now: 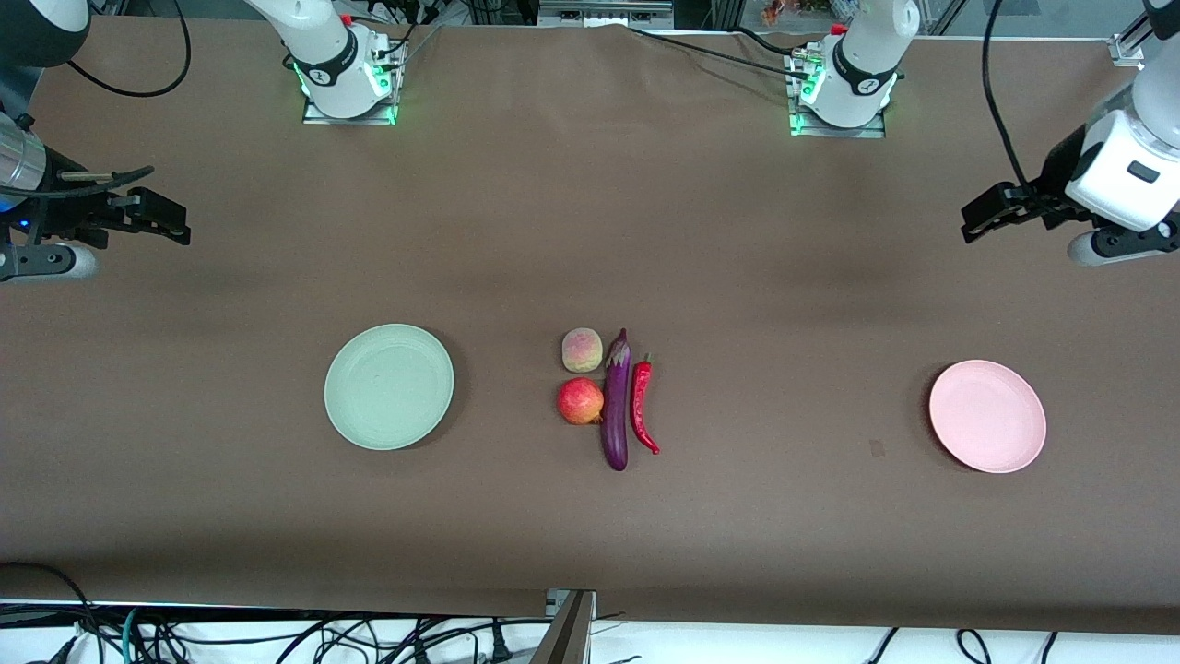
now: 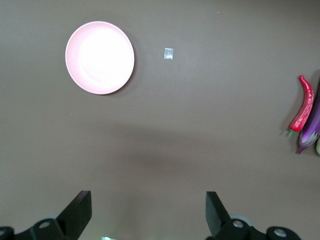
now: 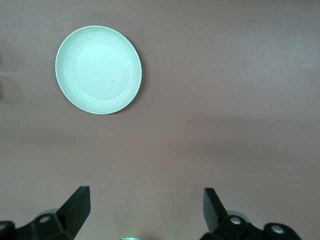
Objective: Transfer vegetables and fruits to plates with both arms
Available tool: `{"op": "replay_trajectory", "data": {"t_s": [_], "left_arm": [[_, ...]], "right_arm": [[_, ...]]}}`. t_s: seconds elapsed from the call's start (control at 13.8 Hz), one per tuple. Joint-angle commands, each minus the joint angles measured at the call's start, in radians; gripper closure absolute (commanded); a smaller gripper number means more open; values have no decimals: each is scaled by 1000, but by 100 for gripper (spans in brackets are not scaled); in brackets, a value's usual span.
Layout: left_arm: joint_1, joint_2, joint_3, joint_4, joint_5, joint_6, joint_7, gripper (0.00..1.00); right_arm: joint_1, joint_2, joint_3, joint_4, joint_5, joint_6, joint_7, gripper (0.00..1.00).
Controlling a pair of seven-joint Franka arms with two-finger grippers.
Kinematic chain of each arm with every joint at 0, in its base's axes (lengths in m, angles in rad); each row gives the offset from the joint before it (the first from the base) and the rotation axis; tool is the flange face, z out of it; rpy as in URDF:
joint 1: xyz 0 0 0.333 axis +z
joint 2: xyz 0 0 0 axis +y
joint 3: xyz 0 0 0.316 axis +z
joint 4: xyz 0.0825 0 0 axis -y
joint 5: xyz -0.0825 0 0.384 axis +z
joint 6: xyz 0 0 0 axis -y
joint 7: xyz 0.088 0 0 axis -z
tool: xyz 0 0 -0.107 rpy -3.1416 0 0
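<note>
Table [image 1: 590,212] w/ brown cloth carries everything. Left arm's black two-finger gripper [image 1: 979,214] hangs over bare cloth at the left arm's end, jaws spread wide, holding nothing; right arm's black two-finger gripper [image 1: 171,221] hangs over bare cloth at the right arm's end, jaws also spread, empty. Both well apart from all produce. Round pale mint green plate [image 1: 389,386] lies toward the right arm's end, round light pink plate [image 1: 987,416] toward the left arm's end; neither holds anything. Between them, mid-table: long glossy purple eggplant [image 1: 616,406], slim red chili pepper [image 1: 641,406] just beside it on the pink-plate side. On the mint-plate side, red pomegranate-like ball [image 1: 580,401] touches the eggplant, w/ fuzzy yellow-pink peach [image 1: 582,350] farther from the front camera.
</note>
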Motion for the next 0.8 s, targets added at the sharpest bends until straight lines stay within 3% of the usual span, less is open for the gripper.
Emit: {"op": "replay_trajectory", "data": {"t_s": [0.0,0.43,0.72], "left_arm": [[3,-22,1,-25,-11,1,-40,0],[13,-48,1,-95,-14,107,-44,0],[15,-48,4,-98,-14,110,-44,0]], "right_arm": [[-7,0,5,7,-1,2,-11,0],[-7,4,5,7,-1,2,-11,0],[-2,4,5,7,-1,2,-11,0]]}}
